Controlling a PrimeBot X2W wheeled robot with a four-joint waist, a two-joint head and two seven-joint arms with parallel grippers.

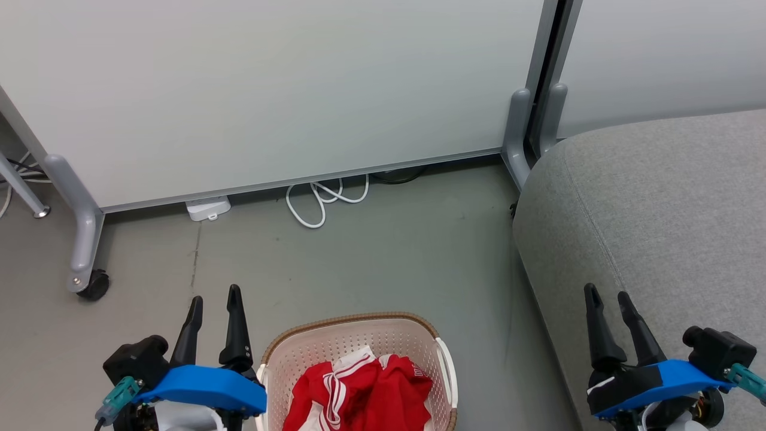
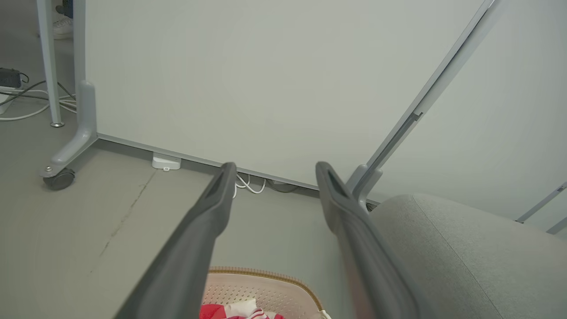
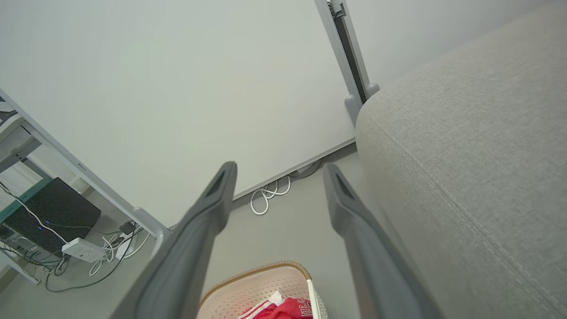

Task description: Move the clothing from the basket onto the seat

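The clothing (image 1: 359,392) lay bunched in the basket (image 1: 353,320) at the bottom centre of the head view, cut off by the lower edge. As a crumpled heap it had no long axis I could read. Its white stripes ran roughly up the frame, and a white-trimmed fold pointed toward the basket's brown rim at the top. My left gripper (image 1: 215,294) hung at the lower left, just beside the basket, fingers spread and empty, tips pointing up the frame. My right gripper (image 1: 607,293) sat at the lower right over the edge of the seat (image 1: 658,209), fingers likewise parted and holding nothing. The grey seat filled the right side. Beyond the basket, a white cable (image 1: 317,200) looped on the floor (image 1: 389,257) under a pale partition (image 1: 269,90).
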